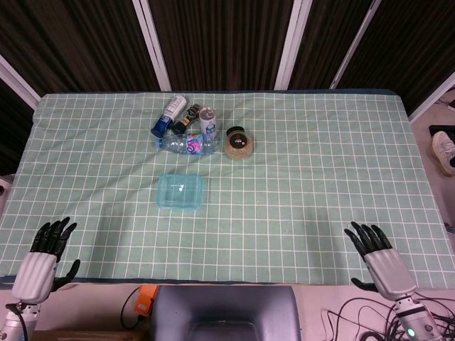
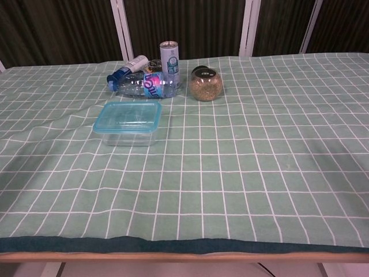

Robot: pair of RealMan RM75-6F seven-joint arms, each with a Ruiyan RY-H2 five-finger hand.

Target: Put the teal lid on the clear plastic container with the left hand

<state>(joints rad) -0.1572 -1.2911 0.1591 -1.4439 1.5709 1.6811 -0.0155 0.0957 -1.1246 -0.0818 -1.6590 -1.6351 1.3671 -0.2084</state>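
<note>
At the near edge of the tabletop [image 1: 298,213], the left robot hand [image 1: 39,266] hangs at the left corner and the right robot hand [image 1: 380,263] at the right corner, both with fingers spread wide and holding nothing; neither shows in the chest view. Further in, well apart from both, the clear plastic container [image 2: 128,124] sits on the green checked cloth with the teal lid [image 2: 129,115] lying flat on top of it; nothing can be made out inside. Beyond it a plastic water bottle [image 2: 144,85] lies on its side. Just behind stands a slim can [image 2: 169,55], and to the water bottle's right a round glass jar [image 2: 206,85] filled with tan grains, with another bottle [image 2: 130,66] lying beside the can.
</note>
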